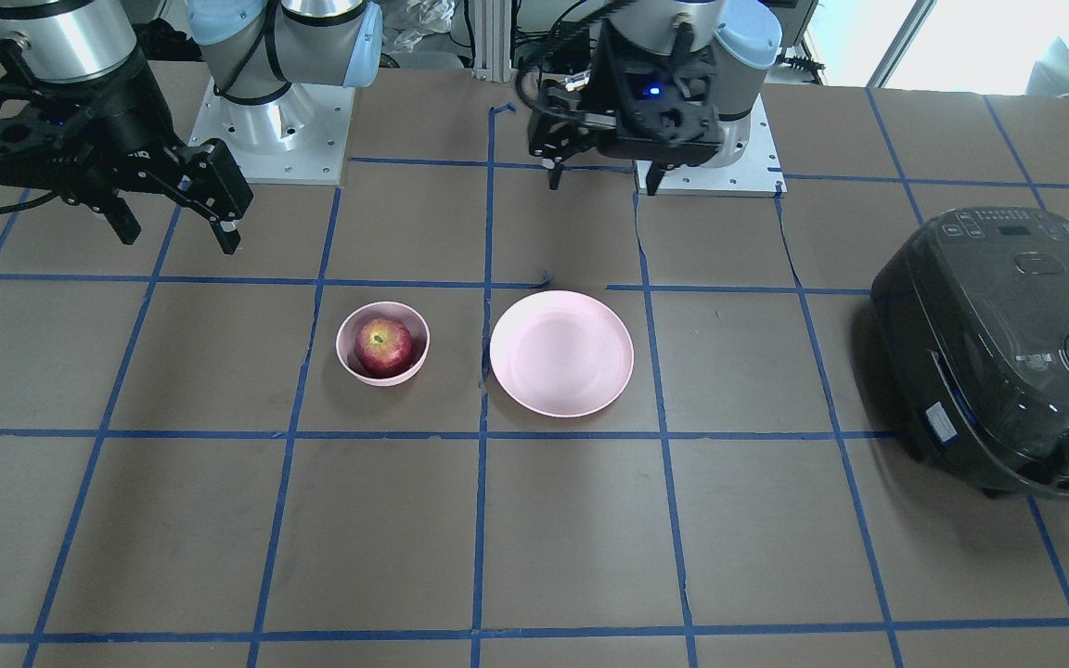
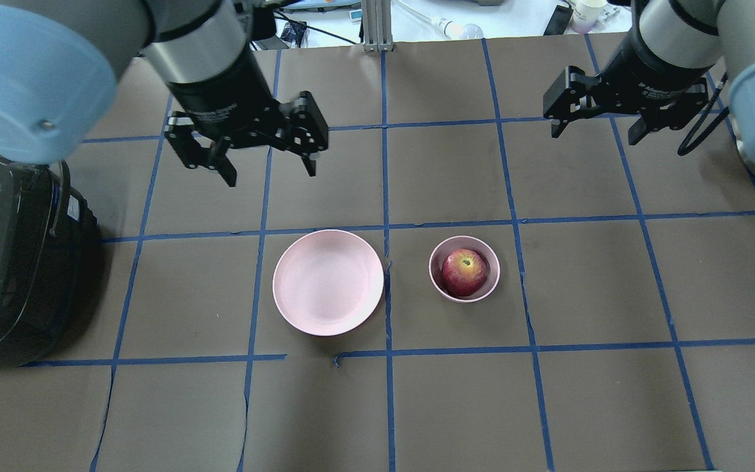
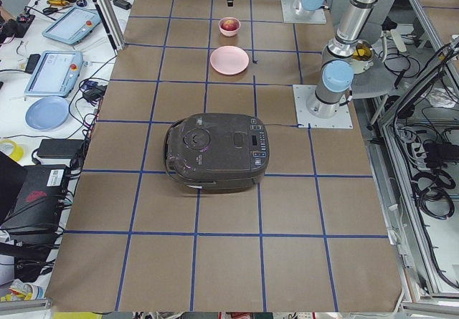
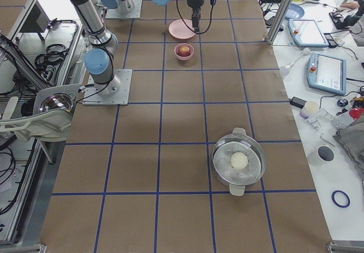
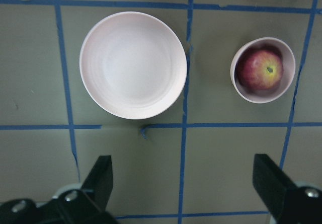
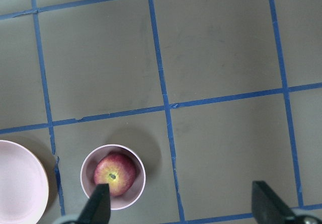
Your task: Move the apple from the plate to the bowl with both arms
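The red apple (image 1: 383, 346) (image 2: 464, 271) lies in the small pink bowl (image 1: 342, 357) (image 2: 434, 278), stem dimple up. The wide pink plate (image 1: 560, 353) (image 2: 328, 282) sits empty beside the bowl. My left gripper (image 2: 271, 172) (image 1: 603, 184) is open and empty, raised beyond the plate. My right gripper (image 2: 595, 134) (image 1: 181, 237) is open and empty, raised beyond and to the outer side of the bowl. The left wrist view shows the plate (image 5: 133, 65) and the apple (image 5: 260, 70) in the bowl. The right wrist view shows the apple (image 6: 114, 173).
A dark rice cooker (image 2: 4, 262) (image 1: 1008, 353) stands at the table's left end, well away from the plate. A steel pot (image 4: 239, 162) sits toward the right end. Arm bases (image 1: 270, 130) stand at the robot's edge. Blue tape lines grid the brown table.
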Available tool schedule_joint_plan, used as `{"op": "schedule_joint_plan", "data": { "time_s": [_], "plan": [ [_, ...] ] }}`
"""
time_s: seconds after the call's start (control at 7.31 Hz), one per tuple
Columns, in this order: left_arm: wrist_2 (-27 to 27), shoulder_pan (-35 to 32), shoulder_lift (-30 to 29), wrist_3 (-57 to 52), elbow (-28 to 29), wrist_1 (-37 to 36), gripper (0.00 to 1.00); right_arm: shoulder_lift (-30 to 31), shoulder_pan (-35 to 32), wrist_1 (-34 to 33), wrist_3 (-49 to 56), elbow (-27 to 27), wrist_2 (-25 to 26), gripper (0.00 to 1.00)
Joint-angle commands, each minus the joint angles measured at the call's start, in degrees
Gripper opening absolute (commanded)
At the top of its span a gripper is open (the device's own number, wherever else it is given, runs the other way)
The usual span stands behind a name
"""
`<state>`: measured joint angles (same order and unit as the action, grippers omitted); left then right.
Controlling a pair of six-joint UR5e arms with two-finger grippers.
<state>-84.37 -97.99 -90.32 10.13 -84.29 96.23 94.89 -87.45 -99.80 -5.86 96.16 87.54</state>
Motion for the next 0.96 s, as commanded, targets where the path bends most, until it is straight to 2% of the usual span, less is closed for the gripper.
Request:
{"op": "schedule_joint_plan", "data": {
  "time_s": [0.0,0.27,0.41,0.82],
  "plan": [
    [0.00,7.72,1.20,-9.42,-0.35,-0.25,0.98,-0.31,-0.97,0.57,-1.08,0.60,-0.01,1.00],
    [-2.97,7.73,1.03,-9.96,-1.14,-5.50,0.99,0.03,-0.97,0.74,-1.08,0.26,-0.01,1.00],
    [-2.82,7.73,1.11,-9.78,-1.93,-7.18,1.00,0.04,-0.97,1.79,-1.08,0.08,-0.01,1.00],
    [-2.99,7.64,1.55,-9.87,-2.55,-7.19,1.00,0.04,-0.97,2.07,-1.17,-0.10,0.08,1.00]
  ]
}}
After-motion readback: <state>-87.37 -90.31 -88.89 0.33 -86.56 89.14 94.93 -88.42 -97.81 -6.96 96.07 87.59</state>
